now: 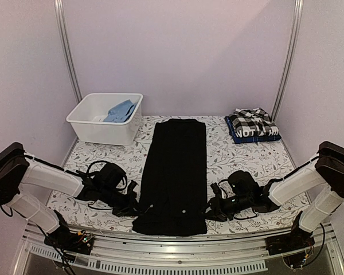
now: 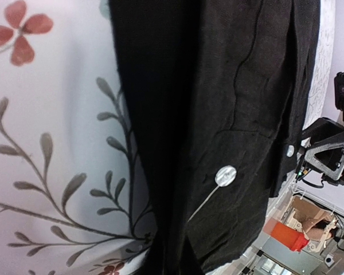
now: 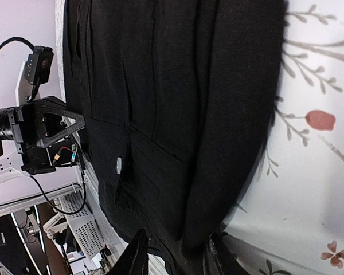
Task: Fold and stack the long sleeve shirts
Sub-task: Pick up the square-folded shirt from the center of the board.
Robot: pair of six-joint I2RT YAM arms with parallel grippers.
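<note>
The plain black shirt [image 1: 178,172] lies folded into a long narrow strip down the middle of the table, its small white buttons near the front hem. My left gripper [image 1: 135,201] is at the strip's front left edge; in the left wrist view its jaws [image 2: 169,260] are buried in the dark cloth [image 2: 241,86] next to a white button [image 2: 225,175]. My right gripper [image 1: 212,206] is at the front right edge, fingers [image 3: 136,256] either side of the shirt's raised fold [image 3: 218,114]. The checked shirt [image 1: 251,119] lies folded on the dark lettered one [image 1: 255,134] at the back right.
A white bin [image 1: 83,123] holding blue cloth [image 1: 120,110] stands at the back left. The floral tablecloth [image 1: 229,154] covers the table. The metal rail [image 1: 178,252] runs along the front edge. Vertical poles stand at both back corners.
</note>
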